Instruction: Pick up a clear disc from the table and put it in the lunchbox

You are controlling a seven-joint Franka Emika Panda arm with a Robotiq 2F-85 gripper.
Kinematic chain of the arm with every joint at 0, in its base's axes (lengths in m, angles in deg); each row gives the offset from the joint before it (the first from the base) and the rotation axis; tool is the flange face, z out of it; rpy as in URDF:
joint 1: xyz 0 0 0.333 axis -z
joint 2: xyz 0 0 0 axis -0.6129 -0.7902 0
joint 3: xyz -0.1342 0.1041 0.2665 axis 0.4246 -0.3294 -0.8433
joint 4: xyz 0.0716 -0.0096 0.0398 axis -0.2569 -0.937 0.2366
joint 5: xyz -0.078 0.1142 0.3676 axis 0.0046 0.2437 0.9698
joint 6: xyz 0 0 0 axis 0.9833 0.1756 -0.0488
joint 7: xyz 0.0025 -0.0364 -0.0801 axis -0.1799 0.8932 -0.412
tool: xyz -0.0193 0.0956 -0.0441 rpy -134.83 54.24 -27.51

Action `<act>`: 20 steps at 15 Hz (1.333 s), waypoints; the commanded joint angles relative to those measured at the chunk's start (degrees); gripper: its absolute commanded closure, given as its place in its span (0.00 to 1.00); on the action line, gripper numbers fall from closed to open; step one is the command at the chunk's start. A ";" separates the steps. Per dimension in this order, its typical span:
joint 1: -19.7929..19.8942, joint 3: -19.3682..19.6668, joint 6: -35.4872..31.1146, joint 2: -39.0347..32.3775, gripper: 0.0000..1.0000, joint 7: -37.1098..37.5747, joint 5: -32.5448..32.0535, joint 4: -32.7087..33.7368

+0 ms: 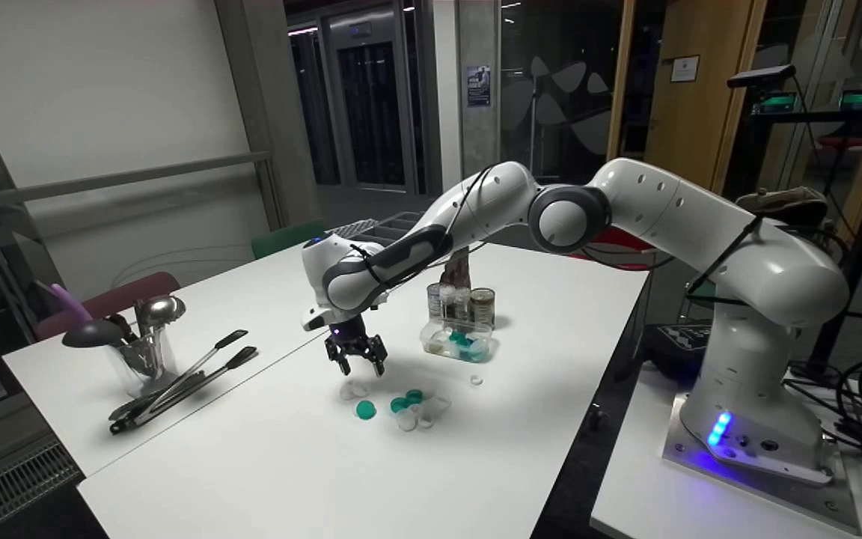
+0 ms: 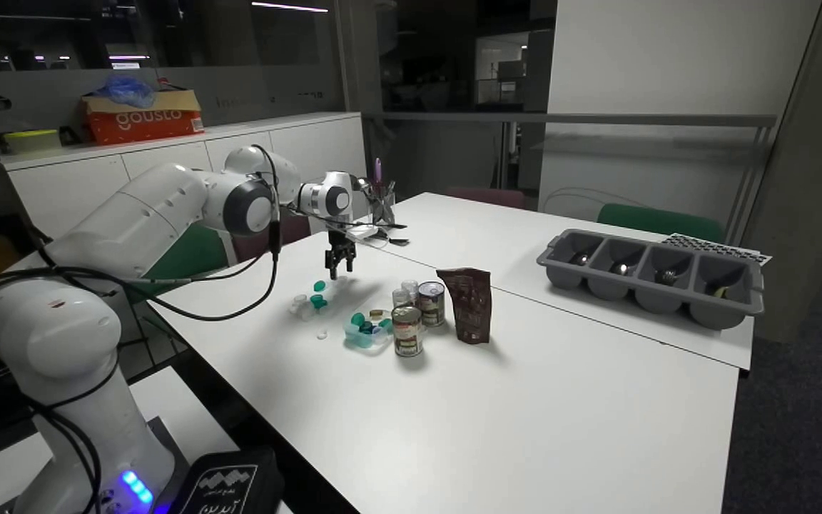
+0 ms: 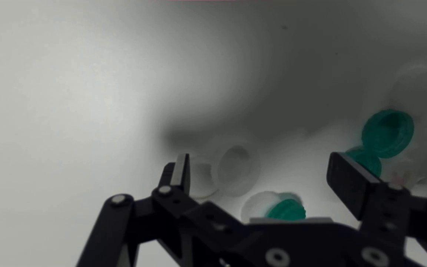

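Observation:
Two clear discs lie side by side on the table in the wrist view, a nearer clear disc (image 3: 237,170) and a second clear disc (image 3: 201,180) partly behind the left finger. The pair also shows faintly in an exterior view (image 1: 352,390). My gripper (image 1: 361,369) is open and empty, a little above them; it also shows in an exterior view (image 2: 342,272) and in the wrist view (image 3: 258,163). The lunchbox (image 1: 437,349) is a clear open box holding green and clear pieces; it also shows in an exterior view (image 2: 358,339). Another clear disc (image 1: 476,380) lies near it.
A green disc (image 1: 365,409) and a cluster of green and clear caps (image 1: 408,408) lie beside the gripper. Tins (image 2: 407,332), clear jars and a brown pouch (image 2: 469,307) stand behind the lunchbox. Tongs (image 1: 180,385), a utensil holder (image 1: 139,363) and a grey tray (image 2: 657,257) are farther off.

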 commanded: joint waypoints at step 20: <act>-1.25 -1.84 4.04 -6.83 0.00 -19.00 0.60 12.21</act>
